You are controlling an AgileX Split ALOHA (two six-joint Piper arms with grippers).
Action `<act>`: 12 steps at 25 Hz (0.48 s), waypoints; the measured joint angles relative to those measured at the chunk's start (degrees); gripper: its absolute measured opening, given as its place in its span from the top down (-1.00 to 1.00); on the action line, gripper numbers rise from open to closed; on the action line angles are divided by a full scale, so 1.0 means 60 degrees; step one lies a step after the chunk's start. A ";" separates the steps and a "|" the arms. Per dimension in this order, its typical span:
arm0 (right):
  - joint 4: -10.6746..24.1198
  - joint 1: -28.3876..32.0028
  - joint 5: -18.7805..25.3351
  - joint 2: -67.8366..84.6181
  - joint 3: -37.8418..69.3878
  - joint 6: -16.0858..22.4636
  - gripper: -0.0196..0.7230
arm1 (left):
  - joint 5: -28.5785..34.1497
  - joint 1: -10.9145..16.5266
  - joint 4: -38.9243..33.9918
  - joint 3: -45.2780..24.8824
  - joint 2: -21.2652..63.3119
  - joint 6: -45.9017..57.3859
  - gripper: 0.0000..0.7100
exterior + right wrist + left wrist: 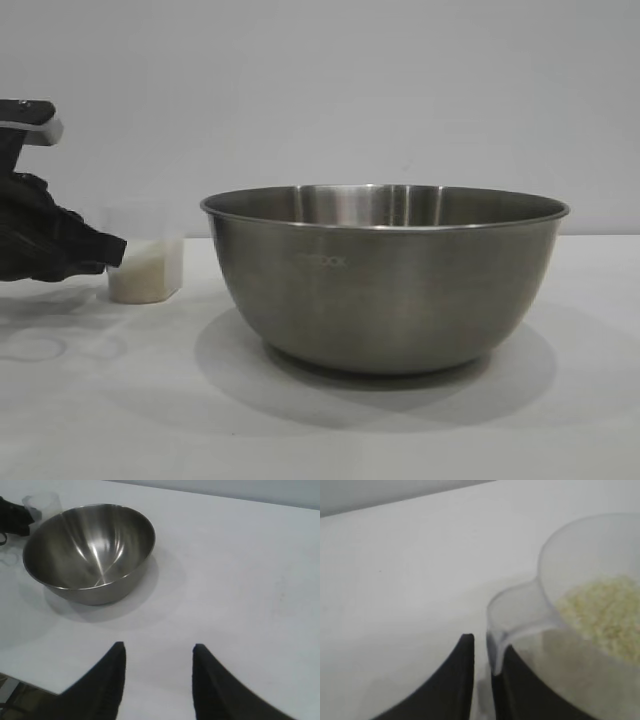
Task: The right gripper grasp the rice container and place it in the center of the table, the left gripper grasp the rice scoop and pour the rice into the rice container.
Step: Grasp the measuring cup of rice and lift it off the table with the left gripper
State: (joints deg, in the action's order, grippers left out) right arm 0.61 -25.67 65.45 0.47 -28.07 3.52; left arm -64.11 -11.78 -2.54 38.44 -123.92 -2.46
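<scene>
We are seeing the left gripper [108, 252] closing its fingers [455, 680] on the loop handle of the rice scoop [146, 255], which is standing on the table [100, 400] holding the rice [605, 615]. The rice container [385, 275] is sitting mid-table beside it. The right gripper [157, 680] is hovering well apart, fingers spread.

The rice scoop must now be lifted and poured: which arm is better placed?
Left. The left pincer is at the rice scoop, fingers around its handle. The right pincer is open, away from the rice container.
</scene>
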 joint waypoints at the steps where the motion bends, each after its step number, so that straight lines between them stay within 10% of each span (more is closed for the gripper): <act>1: 0.0000 0.0000 0.0000 -0.0067 0.0000 0.0000 0.23 | -0.0073 0.0000 0.0000 0.0000 0.0000 0.0000 0.86; 12: 0.0000 0.0000 0.0000 -0.0204 0.0000 0.0000 0.23 | -0.0146 0.0000 -0.0246 0.0000 0.0000 0.0020 1.00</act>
State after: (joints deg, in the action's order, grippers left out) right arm 0.61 -25.67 65.45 -0.76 -28.07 3.52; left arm -64.99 -11.78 -4.01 38.44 -123.92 -2.34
